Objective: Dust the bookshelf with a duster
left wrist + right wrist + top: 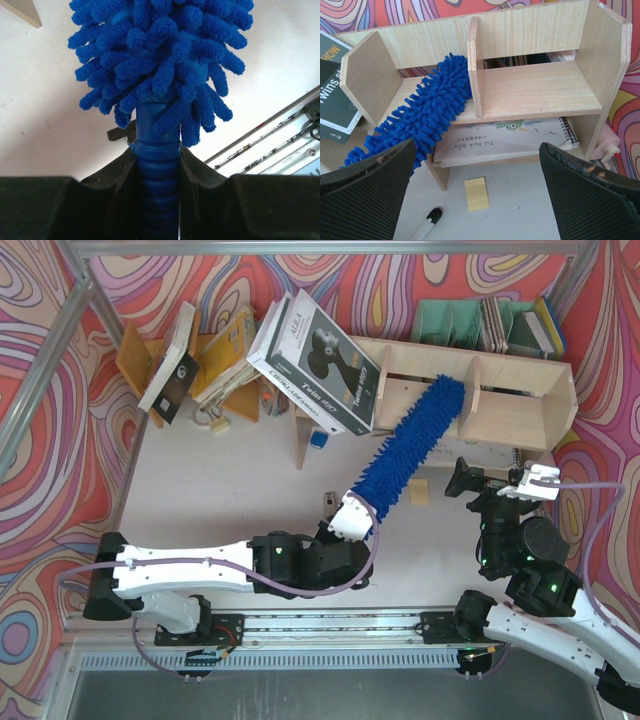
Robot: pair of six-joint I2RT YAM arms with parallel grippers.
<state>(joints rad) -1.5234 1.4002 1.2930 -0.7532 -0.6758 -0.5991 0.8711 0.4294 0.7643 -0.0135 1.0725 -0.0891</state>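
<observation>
White table (200, 480): one bookshelf (520, 412), one duster (415, 440), left hand (355, 523) gripping.

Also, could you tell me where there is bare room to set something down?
On the bookshelf, the right compartment, between middle divider and end panel, is bare. So is the table left of the duster, before the tilted books. Crowded: the duster occupies the left compartment, a spiral notebook the space beneath.

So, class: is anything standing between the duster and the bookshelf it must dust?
Nothing visible. The duster, held by the left gripper, lies on the bookshelf's upper board, left of the divider. The leaning book sits outside that compartment.
</observation>
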